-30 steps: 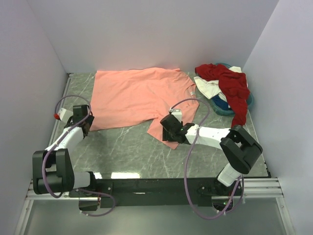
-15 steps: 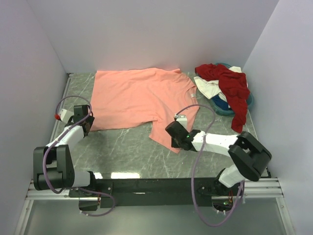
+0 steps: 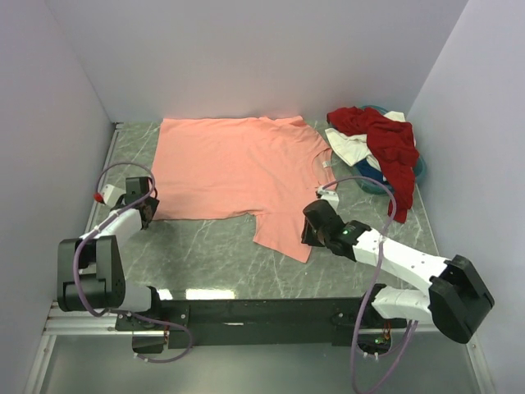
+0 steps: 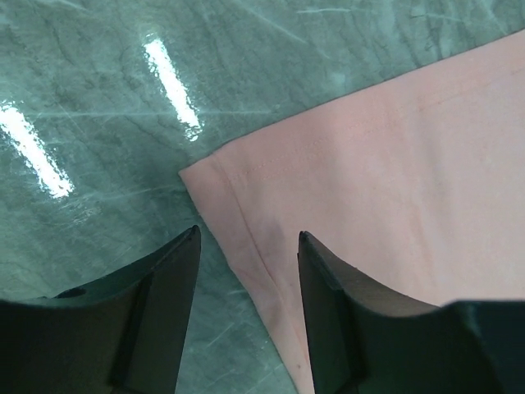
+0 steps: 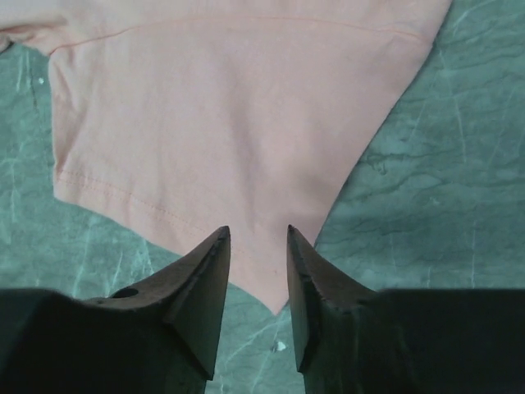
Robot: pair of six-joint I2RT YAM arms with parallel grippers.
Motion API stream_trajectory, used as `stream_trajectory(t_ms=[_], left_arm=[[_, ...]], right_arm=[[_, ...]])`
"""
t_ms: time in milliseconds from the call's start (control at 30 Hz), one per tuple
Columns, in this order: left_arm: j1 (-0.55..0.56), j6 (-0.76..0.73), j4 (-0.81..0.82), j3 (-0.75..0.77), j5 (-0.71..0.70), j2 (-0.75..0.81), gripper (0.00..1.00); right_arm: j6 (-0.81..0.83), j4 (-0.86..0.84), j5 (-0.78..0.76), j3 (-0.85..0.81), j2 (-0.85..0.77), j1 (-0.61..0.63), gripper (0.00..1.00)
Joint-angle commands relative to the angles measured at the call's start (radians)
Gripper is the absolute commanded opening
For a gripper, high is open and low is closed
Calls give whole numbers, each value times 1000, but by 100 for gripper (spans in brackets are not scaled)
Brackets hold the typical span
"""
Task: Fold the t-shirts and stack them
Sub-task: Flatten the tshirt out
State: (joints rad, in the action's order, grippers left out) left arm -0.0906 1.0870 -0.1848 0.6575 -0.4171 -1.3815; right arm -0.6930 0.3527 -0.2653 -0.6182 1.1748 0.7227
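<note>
Left fingers (image 4: 187, 250): spread, gripping nothing, poised over the near-left hem corner of the salmon-pink t-shirt (image 3: 230, 168), which lies flat between them.
Right fingers (image 5: 218, 250): narrowly parted, nothing pinched; the pointed tip of the near-right sleeve reaches into the gap.
Salmon-pink t-shirt: spread flat, unfolded, on the grey marbled bench (image 3: 205, 258), body across the far centre, one sleeve angling toward the right arm.
Dark red t-shirt (image 3: 392, 141): crumpled on top of a heap in the far-right corner, one end trailing down.
White t-shirt (image 3: 349, 148): bunched under it, left side.
Teal-blue basket: at the bottom, rim and side showing.
</note>
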Motion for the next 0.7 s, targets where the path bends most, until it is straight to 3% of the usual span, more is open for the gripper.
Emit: stream_trajectory(t_ms=[0, 100, 367, 500, 600, 667], left_arm=[[-6, 7, 11, 17, -32, -27, 56], [-9, 8, 2, 39, -43, -62, 52], [-31, 19, 16, 83, -14, -157, 44], [-34, 8, 15, 106, 1, -191, 24], [-34, 5, 18, 100, 1, -174, 4], [-34, 7, 21, 76, -2, -156, 1]], right_arm=[[-14, -1, 52, 18, -52, -22, 42], [-31, -4, 87, 40, -81, -52, 52], [-76, -46, 162, 110, -139, -91, 61], [-108, -67, 199, 133, -135, -91, 63], [-137, -90, 231, 162, -118, -89, 64], [-152, -107, 233, 170, -106, -79, 64]])
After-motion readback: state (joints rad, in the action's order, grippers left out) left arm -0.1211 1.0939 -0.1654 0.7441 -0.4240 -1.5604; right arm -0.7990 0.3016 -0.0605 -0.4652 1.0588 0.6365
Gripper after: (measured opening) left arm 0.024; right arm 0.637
